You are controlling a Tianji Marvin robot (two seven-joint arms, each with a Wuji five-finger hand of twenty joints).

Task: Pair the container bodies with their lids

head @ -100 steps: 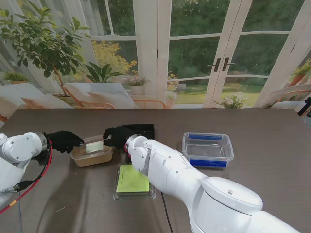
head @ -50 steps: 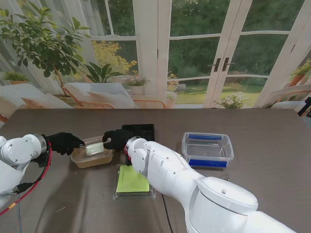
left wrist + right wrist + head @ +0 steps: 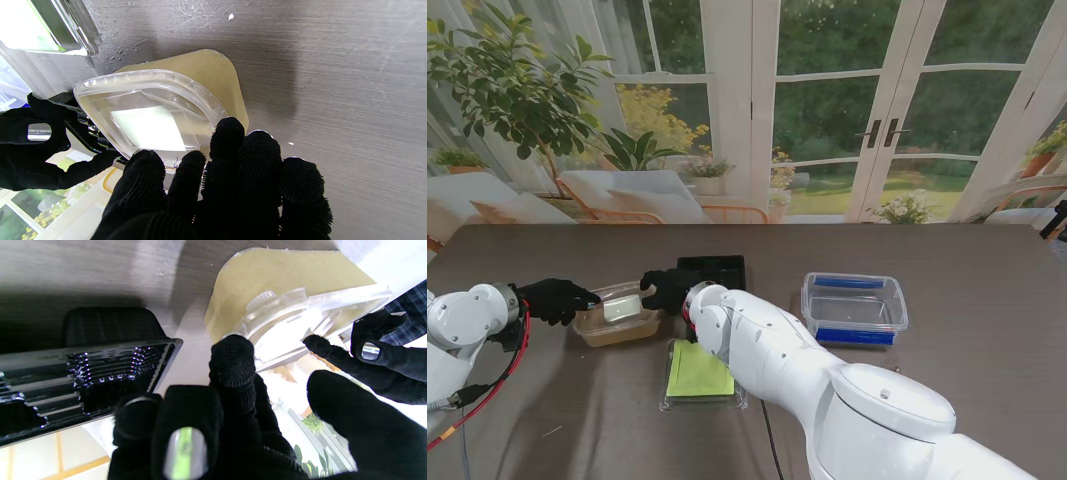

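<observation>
Over the beige container, both hands grip a clear lid with a blank white label.

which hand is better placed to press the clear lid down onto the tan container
Probably the left hand: its fingertips already lie over the clear lid's edge on the tan container. The right hand grips the lid's right-hand edge, beside the black tray.

We find no readable text, brand, number or sign in any view. The clear lid, the tan container, the black tray, the green-lidded box and the blue-clipped container carry no legible markings.
</observation>
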